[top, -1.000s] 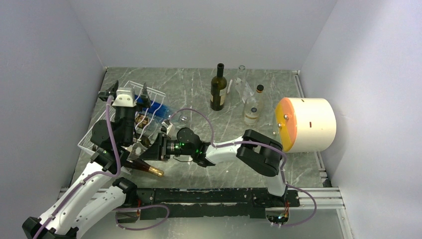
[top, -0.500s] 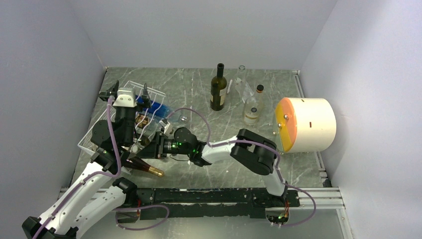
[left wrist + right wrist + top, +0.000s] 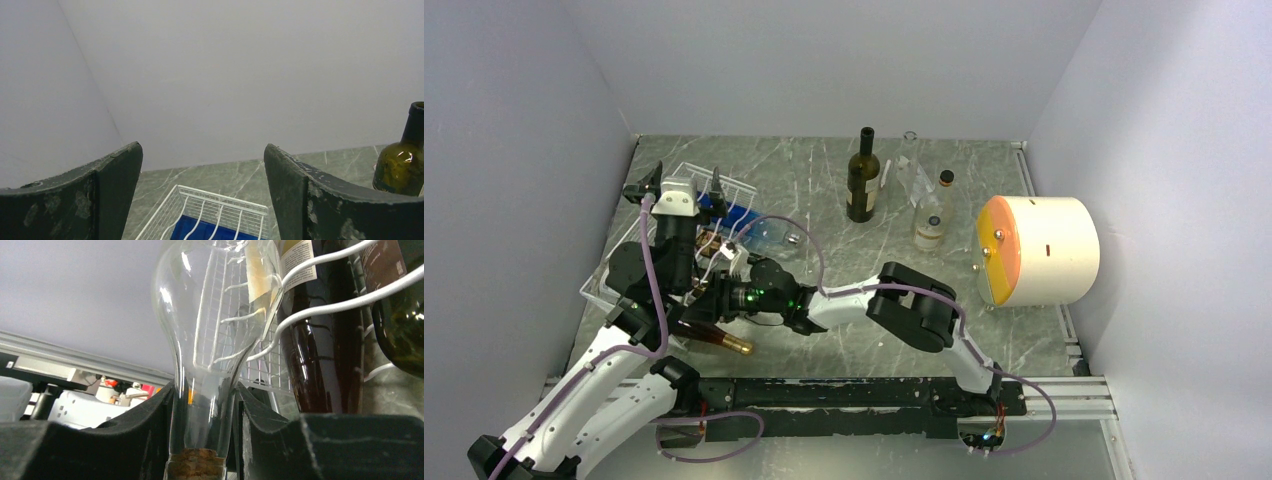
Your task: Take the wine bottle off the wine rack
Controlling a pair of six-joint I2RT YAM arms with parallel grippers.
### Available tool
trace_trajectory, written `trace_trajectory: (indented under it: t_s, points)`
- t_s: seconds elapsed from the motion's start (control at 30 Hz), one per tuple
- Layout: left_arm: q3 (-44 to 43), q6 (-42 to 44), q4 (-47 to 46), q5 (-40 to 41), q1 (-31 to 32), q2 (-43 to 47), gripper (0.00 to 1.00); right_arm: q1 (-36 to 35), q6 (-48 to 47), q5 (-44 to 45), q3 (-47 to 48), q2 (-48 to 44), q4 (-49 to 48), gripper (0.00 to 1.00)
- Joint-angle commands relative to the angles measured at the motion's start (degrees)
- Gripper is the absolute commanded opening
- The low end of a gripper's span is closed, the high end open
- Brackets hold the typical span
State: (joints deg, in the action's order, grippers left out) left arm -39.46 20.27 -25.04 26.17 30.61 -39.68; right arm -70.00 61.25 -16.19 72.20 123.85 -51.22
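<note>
The white wire wine rack (image 3: 610, 282) stands at the left of the table and holds several lying bottles. It also shows in the left wrist view (image 3: 220, 210) and in the right wrist view (image 3: 325, 304). My right gripper (image 3: 709, 300) reaches into the rack's near side. In the right wrist view my right gripper (image 3: 202, 395) is shut on the neck of a clear glass wine bottle (image 3: 210, 315) with a cork (image 3: 195, 462). Dark bottles (image 3: 320, 355) lie beside it behind the wires. My left gripper (image 3: 686, 174) is open and empty above the rack's far end.
A dark bottle with a gold cap (image 3: 722, 340) sticks out of the rack's near edge. A blue bottle (image 3: 742, 216) lies at the rack's far side. A dark green bottle (image 3: 862, 182) and clear bottles (image 3: 932, 216) stand at the back. A cream cylinder with an orange face (image 3: 1039, 250) is on the right.
My right arm has stretched farther left, carrying its gripper deeper into the rack's near side. The left arm has hardly moved.
</note>
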Motion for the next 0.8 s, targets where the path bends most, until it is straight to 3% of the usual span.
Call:
trace_trajectory:
  t_s: [0.0,0.17,0.3,0.5,0.77]
  points:
    - [-0.66,1.12,-1.95,0.82,0.66,0.84,0.95,-0.32,-5.85,-4.14,4.96,1.48,8.68,0.37]
    - [-0.79,1.25,-1.94,0.83,0.85,1.00,0.95,0.34,-10.20,-9.08,9.76,1.41,20.20,0.65]
    - [-0.63,1.56,-2.12,1.08,0.97,1.26,0.95,2.02,-11.83,-12.49,12.79,1.04,26.82,0.75]
    - [-0.77,1.79,-1.98,1.10,1.11,0.70,0.95,3.13,-17.07,-15.82,22.32,2.28,41.10,0.79]
    - [-0.69,1.98,-2.08,1.11,1.08,0.99,0.94,4.06,-15.21,-19.24,25.35,3.94,44.32,0.79]
